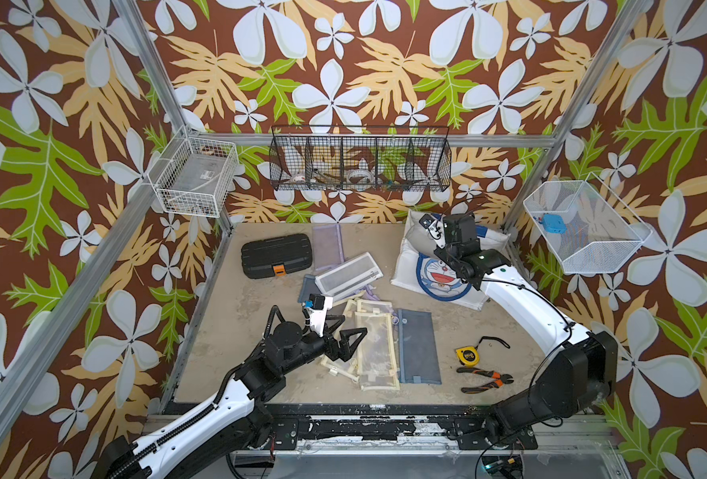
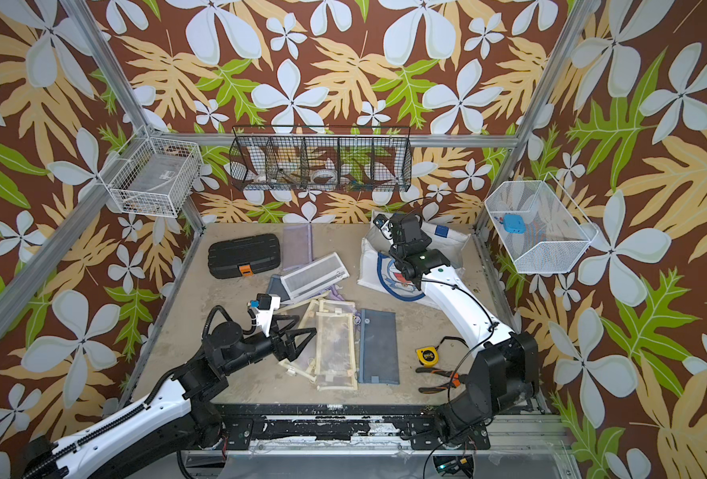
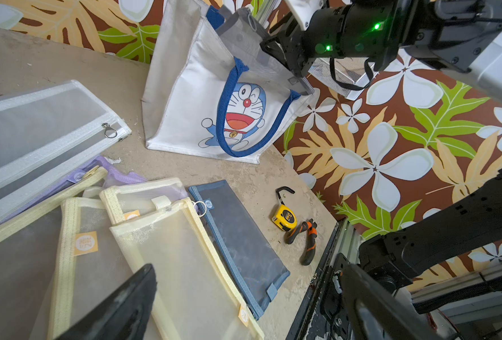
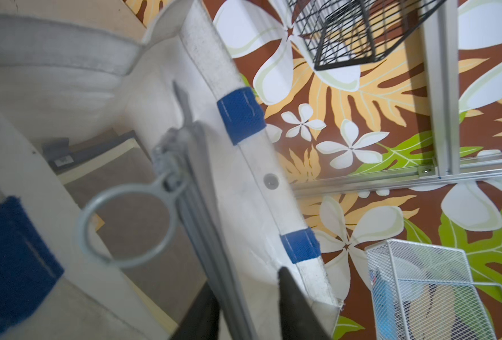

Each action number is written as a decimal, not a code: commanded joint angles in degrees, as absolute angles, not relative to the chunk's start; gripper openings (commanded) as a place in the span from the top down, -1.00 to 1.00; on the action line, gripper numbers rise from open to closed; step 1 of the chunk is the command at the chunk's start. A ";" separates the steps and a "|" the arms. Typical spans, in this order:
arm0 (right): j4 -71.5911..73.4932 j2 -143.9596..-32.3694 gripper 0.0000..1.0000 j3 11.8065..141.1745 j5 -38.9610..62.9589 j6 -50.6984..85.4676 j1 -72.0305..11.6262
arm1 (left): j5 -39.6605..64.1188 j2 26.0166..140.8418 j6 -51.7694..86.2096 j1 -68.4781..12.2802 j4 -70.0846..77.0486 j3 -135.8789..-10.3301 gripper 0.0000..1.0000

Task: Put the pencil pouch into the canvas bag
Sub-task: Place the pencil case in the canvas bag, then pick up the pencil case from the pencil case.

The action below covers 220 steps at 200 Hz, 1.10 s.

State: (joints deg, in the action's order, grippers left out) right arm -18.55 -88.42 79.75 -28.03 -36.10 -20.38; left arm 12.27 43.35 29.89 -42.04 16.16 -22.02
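Grey mesh forms the pencil pouch (image 4: 196, 212), which stands on end in the mouth of the canvas bag (image 3: 191, 97), at about 1 o'clock on the bench (image 1: 219, 365) in both top views. Its long axis runs steeply down from the right end effector (image 4: 245, 282) into the bag. The lower part is inside, while the zip edge with its ring pull (image 4: 82, 223) rises above the rim against the far wall. The right end effector's fingers stand apart on either side of the pouch's top edge, with bag cloth showing in the gap, so the pouch looks unclamped and seems free to slide in. The left end effector (image 1: 356, 324) hangs spread wide at about 8 o'clock over the yellow mesh pouches (image 1: 374, 344), well apart from the bag. The right arm is plainly the nearer one.
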 commanded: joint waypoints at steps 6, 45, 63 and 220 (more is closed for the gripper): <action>-17.65 -88.79 -0.17 80.23 -26.95 -34.30 -20.40 | 12.04 44.71 29.87 -41.90 15.49 -23.13 -0.98; -17.86 -86.18 -0.41 80.01 -25.79 -30.92 -21.10 | 8.59 48.21 31.99 -41.88 13.01 -25.14 -0.86; -18.65 -82.27 -0.45 80.05 -21.88 -25.75 -22.66 | 9.38 52.75 34.02 -42.71 13.13 -26.63 -0.76; -5.41 -36.73 -0.73 31.32 4.96 8.61 -25.14 | -5.59 96.77 47.18 -58.98 17.70 -47.61 -0.26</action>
State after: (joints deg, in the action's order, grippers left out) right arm -8.56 -37.82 33.39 3.07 4.71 -25.15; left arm -1.06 94.85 43.66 -58.92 15.38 -47.09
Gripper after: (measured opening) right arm 0.862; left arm 0.633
